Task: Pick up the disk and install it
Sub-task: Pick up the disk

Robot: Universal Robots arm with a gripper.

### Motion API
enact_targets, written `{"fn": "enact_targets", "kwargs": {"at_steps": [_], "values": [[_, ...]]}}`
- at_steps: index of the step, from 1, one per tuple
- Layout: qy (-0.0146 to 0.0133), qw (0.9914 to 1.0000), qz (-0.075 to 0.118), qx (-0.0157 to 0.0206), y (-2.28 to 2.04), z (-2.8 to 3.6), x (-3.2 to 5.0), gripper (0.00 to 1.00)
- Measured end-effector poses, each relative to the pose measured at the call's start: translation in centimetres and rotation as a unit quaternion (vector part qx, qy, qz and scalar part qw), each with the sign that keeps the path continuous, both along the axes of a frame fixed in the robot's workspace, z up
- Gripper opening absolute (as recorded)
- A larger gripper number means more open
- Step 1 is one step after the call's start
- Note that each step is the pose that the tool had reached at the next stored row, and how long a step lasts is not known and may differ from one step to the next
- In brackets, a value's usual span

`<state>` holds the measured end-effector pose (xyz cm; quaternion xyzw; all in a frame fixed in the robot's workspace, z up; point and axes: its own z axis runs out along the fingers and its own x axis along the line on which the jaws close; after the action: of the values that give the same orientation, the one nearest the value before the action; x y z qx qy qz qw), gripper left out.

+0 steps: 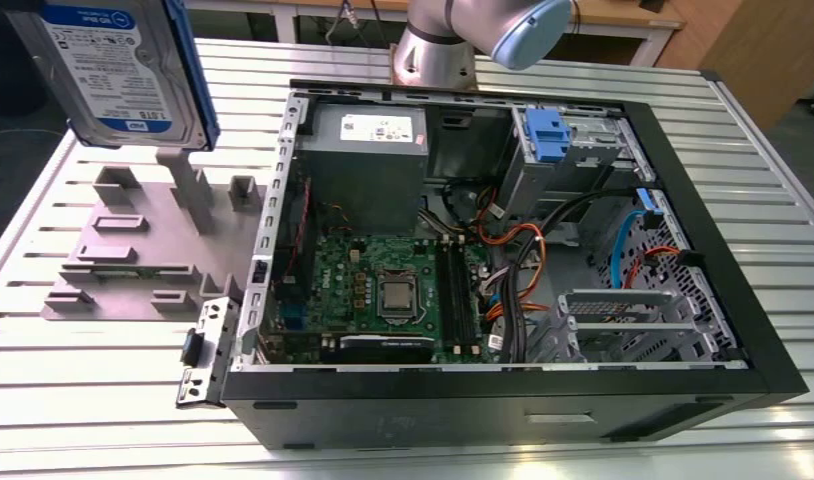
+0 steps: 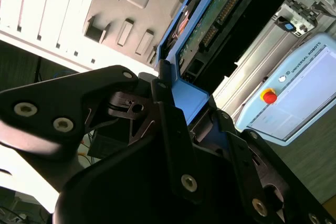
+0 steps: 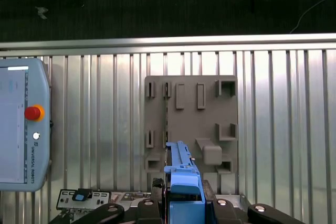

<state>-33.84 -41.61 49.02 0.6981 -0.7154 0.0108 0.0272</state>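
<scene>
Disk is up in the air above the grey fixture at the exterior view's left, well clear of the open computer case on the bench. Long axis near upright, slightly tilted. White-and-blue label faces the exterior view. End effector is clenched on the disk's blue carrier frame.

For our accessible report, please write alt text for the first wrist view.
The jaws hold the disk by its blue frame, above a grey fixture plate on a slatted metal table. A teach pendant with a red button lies beside the plate.
</scene>
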Motion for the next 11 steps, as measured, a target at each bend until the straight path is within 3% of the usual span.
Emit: {"fn": "enact_targets", "kwargs": {"at_steps": [11], "values": [[0.0000, 1.00000, 0.000, 0.0000, 0.00, 0.00, 0.33, 0.36]]}}
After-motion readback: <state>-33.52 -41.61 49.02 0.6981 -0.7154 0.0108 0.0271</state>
